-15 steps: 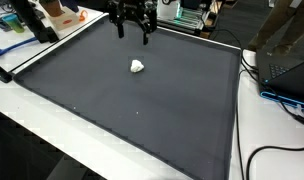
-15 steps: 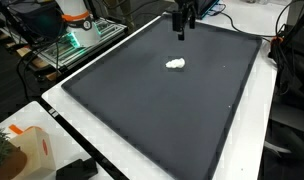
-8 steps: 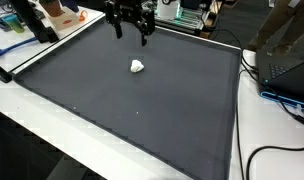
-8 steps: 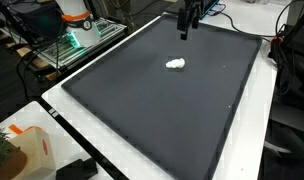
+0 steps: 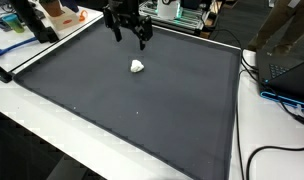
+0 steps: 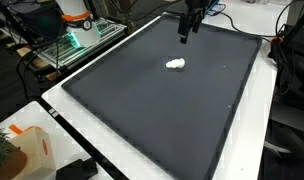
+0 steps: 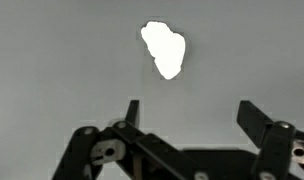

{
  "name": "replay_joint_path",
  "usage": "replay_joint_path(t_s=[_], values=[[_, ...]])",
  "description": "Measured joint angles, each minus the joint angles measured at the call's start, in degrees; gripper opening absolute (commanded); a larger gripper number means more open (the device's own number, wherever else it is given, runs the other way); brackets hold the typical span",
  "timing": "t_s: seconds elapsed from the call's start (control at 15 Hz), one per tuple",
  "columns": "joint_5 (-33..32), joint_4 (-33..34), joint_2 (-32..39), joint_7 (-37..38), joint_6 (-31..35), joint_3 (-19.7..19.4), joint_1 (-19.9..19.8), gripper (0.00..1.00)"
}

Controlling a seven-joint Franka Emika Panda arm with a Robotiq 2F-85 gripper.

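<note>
Jaws wide apart, gripping nothing, poised over the black mat [image 5: 142, 120] near its far edge in both exterior views. White crumpled lump [image 5: 137, 67] lying on the mat, nearer its middle, apart from the jaws; in the wrist view, seen ahead of the open gap, untouched.

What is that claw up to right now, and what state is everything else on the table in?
claw: open, empty, hanging above the far end of the mat.
white lump: lying on the mat, untouched, apart from the claw.
dark mat: spread flat on the white table.
</note>
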Motion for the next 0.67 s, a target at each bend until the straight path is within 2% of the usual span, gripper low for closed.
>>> replay_joint_path(t_s=[0.27, 0.67], values=[[0.30, 1.25, 0.52, -0.02, -1.34, -0.07, -0.07, 1.00], [0.60, 10.53, 5.62, -0.23, -10.29, -0.13, -1.06, 1.00]])
